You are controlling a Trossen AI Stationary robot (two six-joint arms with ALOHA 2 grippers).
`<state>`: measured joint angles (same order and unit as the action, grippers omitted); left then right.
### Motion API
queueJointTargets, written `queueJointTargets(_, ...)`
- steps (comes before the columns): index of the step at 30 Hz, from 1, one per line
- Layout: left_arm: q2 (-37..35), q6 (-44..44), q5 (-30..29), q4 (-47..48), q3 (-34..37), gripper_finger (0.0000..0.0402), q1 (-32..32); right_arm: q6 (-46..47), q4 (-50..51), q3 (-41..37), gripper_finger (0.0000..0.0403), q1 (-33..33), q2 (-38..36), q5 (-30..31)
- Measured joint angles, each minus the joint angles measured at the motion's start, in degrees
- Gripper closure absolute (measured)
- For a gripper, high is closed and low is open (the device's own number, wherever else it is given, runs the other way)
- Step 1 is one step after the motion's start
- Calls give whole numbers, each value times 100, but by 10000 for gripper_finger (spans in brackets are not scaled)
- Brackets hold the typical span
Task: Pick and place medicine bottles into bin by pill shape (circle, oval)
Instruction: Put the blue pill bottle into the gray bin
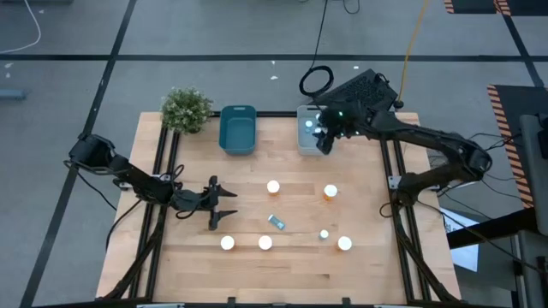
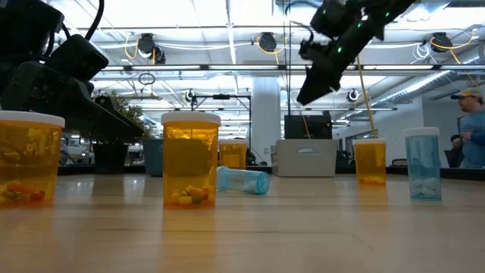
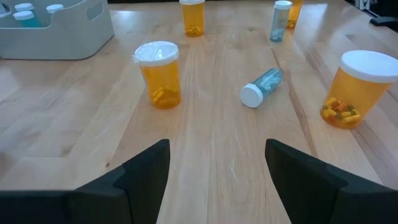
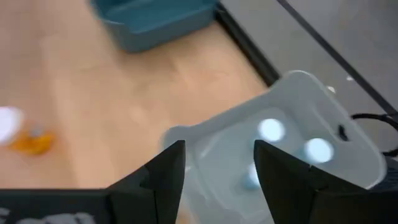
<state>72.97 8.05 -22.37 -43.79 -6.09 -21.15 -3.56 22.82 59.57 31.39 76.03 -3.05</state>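
The table [image 1: 360, 274] is carrying seven medicine bottles [image 1: 330, 192], all lying well apart from the right gripper [image 1: 324, 141], which is hovering spread and empty over the white bin [image 1: 305, 113]; the left gripper [image 1: 224, 208] is sitting nearer them, fingers wide and empty, facing the toppled teal bottle [image 3: 262, 86], whose long axis is running slantwise ahead of it.

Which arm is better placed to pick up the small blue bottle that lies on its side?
Left. The left tool is open, low and faces the lying blue bottle. The right tool hangs over the grey bin at the back.
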Motion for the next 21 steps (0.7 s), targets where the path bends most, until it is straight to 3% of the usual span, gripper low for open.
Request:
queueJointTargets(5,0,11,0,0,0,133,0,433,339,0,218,-666,-442,39)
queueJointTargets(9,0,17,0,-4,0,133,0,754,567,0,218,-1339,-632,476)
queueJointTargets(21,0,13,0,-20,0,133,0,1757,764,0,218,-3103,-676,996)
